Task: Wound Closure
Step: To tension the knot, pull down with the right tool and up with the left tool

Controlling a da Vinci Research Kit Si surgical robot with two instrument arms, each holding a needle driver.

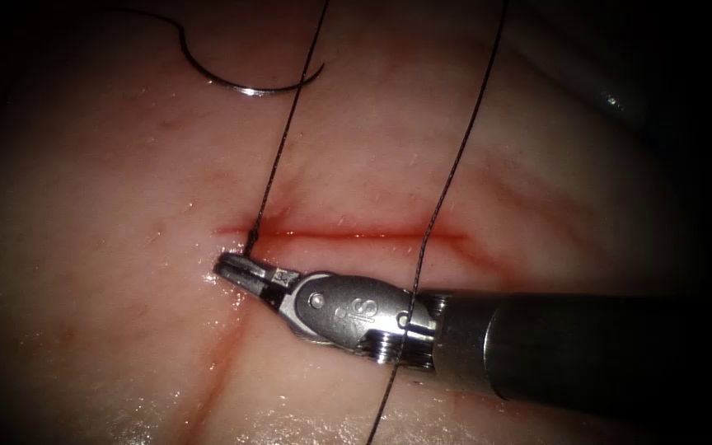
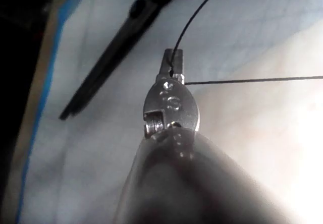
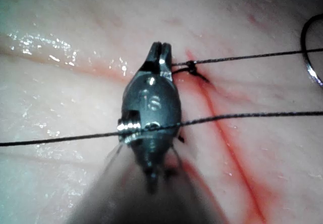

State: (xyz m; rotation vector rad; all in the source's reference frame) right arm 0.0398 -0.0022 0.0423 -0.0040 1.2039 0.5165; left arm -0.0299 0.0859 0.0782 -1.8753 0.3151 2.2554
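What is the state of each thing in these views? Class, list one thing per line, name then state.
Needle: lying free on the tissue, above the cut, held by neither tool.
Thread: taut, knotted at the cut's left end.
Cut: red, one stitch at its left end.
Right end effector: shut beside the knot.
Left end effector: shut on thread.

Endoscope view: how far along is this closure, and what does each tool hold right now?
Done: one stitch with a knot sits at the left end of the cut. In hand: the right tool is shut on the short thread end by the knot; the left tool is shut on the thread. The needle lies free on the tissue, not in it. Left: the rest of the cut is open.
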